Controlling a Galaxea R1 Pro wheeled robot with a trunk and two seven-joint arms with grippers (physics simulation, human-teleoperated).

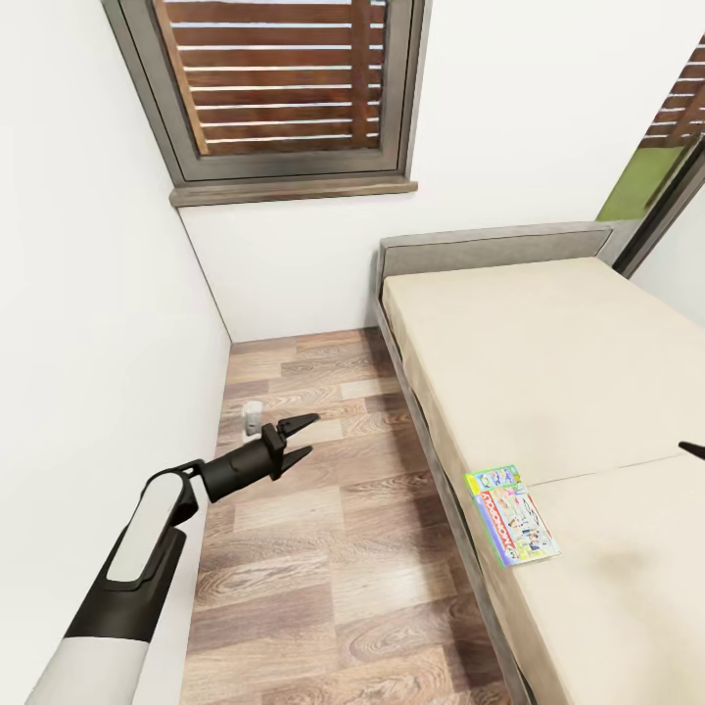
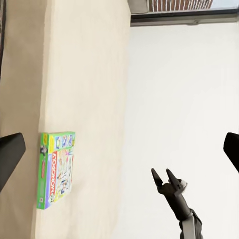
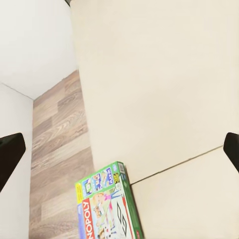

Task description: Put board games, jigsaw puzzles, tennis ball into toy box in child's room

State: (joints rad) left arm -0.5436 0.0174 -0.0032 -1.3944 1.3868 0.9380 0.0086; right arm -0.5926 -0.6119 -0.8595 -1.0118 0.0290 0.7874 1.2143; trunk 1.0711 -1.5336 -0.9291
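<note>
Head view: left gripper (image 1: 300, 439) out over wood-plank floor (image 1: 323, 548) beside bed, fingers spread apart, nothing between them. Monopoly box (image 1: 512, 515) flat on beige mattress (image 1: 548, 372), right at near edge by seam between mattress sections. Right gripper (image 2: 166, 178) seen from left wrist camera, fingers parted in V, holding nothing; just its dark tip at head view's right edge. Slatted window (image 1: 279, 78) on far wall above floor
</note>
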